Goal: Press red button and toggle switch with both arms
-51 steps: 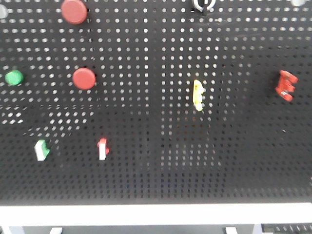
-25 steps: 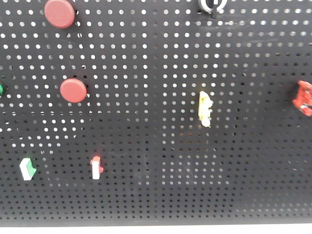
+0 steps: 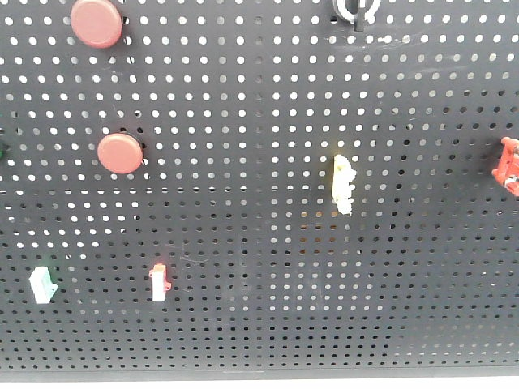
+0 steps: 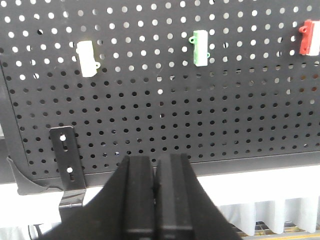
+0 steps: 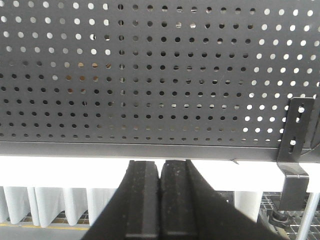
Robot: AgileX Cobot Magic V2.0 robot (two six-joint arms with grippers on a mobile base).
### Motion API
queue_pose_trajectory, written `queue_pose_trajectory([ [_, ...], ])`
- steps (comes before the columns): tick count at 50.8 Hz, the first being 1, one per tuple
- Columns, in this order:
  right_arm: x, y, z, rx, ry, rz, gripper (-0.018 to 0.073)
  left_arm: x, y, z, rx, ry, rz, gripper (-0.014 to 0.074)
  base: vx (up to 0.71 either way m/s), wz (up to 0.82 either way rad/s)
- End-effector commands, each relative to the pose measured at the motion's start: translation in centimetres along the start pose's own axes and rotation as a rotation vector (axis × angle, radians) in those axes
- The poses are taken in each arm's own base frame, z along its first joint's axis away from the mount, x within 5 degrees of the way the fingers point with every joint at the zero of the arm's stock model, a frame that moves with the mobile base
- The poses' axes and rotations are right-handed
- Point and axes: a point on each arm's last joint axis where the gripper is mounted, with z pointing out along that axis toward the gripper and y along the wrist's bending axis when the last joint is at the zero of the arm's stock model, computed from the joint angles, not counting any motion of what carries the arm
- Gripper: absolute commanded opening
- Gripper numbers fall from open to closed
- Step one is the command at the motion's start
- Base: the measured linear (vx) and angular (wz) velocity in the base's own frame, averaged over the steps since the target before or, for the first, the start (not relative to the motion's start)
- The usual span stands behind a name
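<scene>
In the front view two round red buttons (image 3: pixel 96 22) (image 3: pixel 120 153) sit on the upper left of the black pegboard (image 3: pixel 243 324). A yellow toggle switch (image 3: pixel 343 184) is mounted at mid-right. A red-and-white switch (image 3: pixel 158 282) and a green-and-white switch (image 3: pixel 42 284) are at lower left. No arm shows in the front view. My left gripper (image 4: pixel 155 165) is shut and empty below the board's lower edge, under a white switch (image 4: pixel 88 58), a green switch (image 4: pixel 201 47) and a red switch (image 4: pixel 310 37). My right gripper (image 5: pixel 159 167) is shut and empty below the board's bottom rail.
A red fitting (image 3: pixel 510 164) sits at the board's right edge and a white-ringed knob (image 3: pixel 354 10) at the top. Metal brackets hang at the board's lower corners (image 4: pixel 67 165) (image 5: pixel 296 150). White cloth hangs below the board (image 5: pixel 60 205).
The front view has moved closer to the board and shifted. Buttons and switches slid outward and down, the white ledge below dropped out of view, and the green button left the frame.
</scene>
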Motion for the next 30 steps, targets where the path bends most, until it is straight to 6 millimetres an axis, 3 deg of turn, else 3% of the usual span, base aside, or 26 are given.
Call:
queue_pose_trajectory([
  [1,-0.4,0.0,-0.1,0.001,-0.083,-0.01,0.0,0.1,0.0,-0.1,-0.01,-0.071,-0.018,0.0002,0.0,0.0],
  [16,-1.5,0.1,-0.2,-0.007,-0.197,-0.01,0.0,-0.1,0.1,-0.1,-0.011,-0.086,-0.018,0.0002,0.0,0.0],
  [30,-3.7,0.3,-1.0,-0.026,-0.453,0.004,0.0,-1.1,0.2,-0.2,-0.019,-0.196,-0.047,0.0002,0.0,0.0],
])
